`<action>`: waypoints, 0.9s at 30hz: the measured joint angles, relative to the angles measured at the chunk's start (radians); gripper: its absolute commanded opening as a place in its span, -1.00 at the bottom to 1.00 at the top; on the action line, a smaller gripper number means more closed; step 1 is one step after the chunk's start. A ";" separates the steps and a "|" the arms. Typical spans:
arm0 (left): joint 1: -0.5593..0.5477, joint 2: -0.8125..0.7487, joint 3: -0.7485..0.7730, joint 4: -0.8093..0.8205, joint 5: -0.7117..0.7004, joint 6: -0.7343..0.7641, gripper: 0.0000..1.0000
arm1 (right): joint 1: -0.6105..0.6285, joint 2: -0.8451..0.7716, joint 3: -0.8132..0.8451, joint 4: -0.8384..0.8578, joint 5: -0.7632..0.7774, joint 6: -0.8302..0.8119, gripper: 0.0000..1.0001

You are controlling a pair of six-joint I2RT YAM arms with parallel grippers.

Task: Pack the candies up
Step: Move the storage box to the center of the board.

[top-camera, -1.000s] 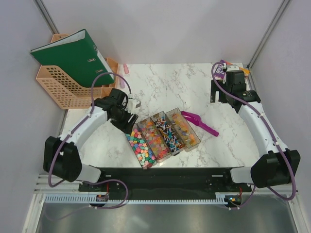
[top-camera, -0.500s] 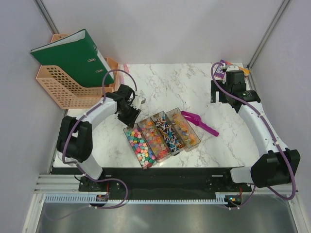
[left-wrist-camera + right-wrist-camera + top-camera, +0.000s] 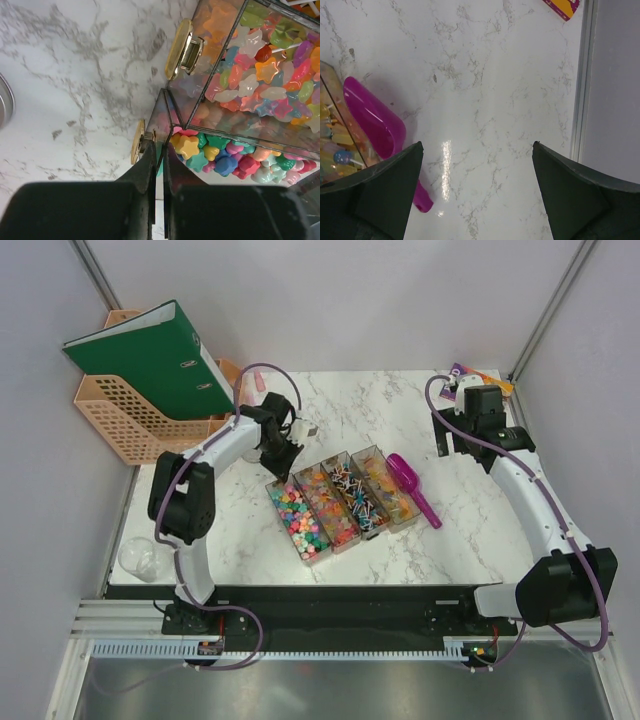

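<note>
Several clear trays [image 3: 385,525] full of candies [image 3: 300,515] stand side by side at the table's middle. In the left wrist view the nearest tray holds star-shaped candies [image 3: 220,155] in pink, green, yellow and blue. My left gripper [image 3: 159,150] is shut on the thin end wall of that tray [image 3: 167,107], beside its gold handle [image 3: 137,142]. From above, the left gripper [image 3: 283,468] sits at the trays' back-left end. My right gripper [image 3: 476,145] hangs open over bare marble, and from above it [image 3: 450,435] is at the back right.
A purple scoop [image 3: 410,485] lies against the rightmost tray, also in the right wrist view [image 3: 375,127]. A small clear jar [image 3: 145,558] stands at the front left edge. A green binder [image 3: 150,355] rests in an orange rack [image 3: 130,425] at the back left. A purple packet [image 3: 460,375] lies back right.
The left gripper closed on the tray's end wall as the arm swung toward the back. The trays and the scoop shifted back and right and turned. The right arm stayed put.
</note>
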State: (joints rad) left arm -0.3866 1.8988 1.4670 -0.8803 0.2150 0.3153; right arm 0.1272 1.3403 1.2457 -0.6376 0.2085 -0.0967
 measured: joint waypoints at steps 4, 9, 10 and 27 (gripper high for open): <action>-0.001 0.112 0.155 -0.011 0.022 -0.003 -0.95 | 0.000 0.000 -0.013 0.010 0.004 -0.072 0.96; -0.002 0.244 0.349 -0.010 0.031 0.000 -0.95 | 0.000 0.000 -0.013 0.017 0.016 -0.119 0.96; -0.002 0.264 0.378 -0.006 0.031 0.002 -0.95 | 0.000 0.000 -0.013 0.017 0.018 -0.123 0.96; 0.008 0.536 0.783 0.091 0.084 0.420 -0.95 | 0.000 0.029 -0.008 0.025 0.033 -0.135 0.96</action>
State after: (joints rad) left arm -0.3790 2.4348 2.2498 -0.7891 0.2989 0.7357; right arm 0.1268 1.3697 1.2373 -0.6128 0.2417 -0.2317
